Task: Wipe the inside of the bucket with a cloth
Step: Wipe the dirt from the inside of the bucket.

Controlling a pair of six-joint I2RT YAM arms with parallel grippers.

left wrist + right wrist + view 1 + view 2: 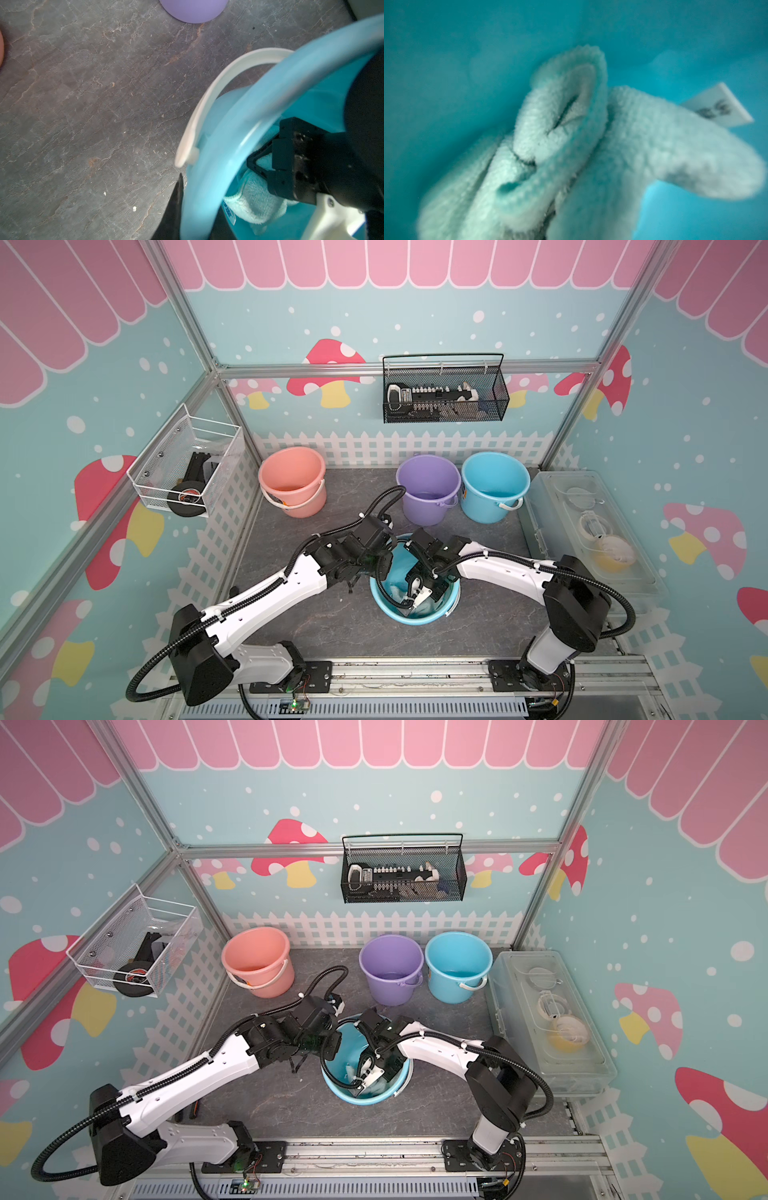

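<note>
- The left gripper [379,570] is clamping shut on the rim of the bucket [415,619], one finger outside the wall and the other seemingly inside, steadying it on the table [324,614].
- The right gripper [254,164] is reaching down inside the bucket, its jaws pinching closed on the bunched cloth [571,145], which is lying low against the inner wall.
- To wipe well, the right arm should, I judge, be pressing the cloth flat to the wall and sweeping round, while the left is holding firm against sliding or tipping.
- Farther back, the purple bucket [428,489], second blue bucket [494,485] and pink bucket [291,481] are standing by the fence.
</note>
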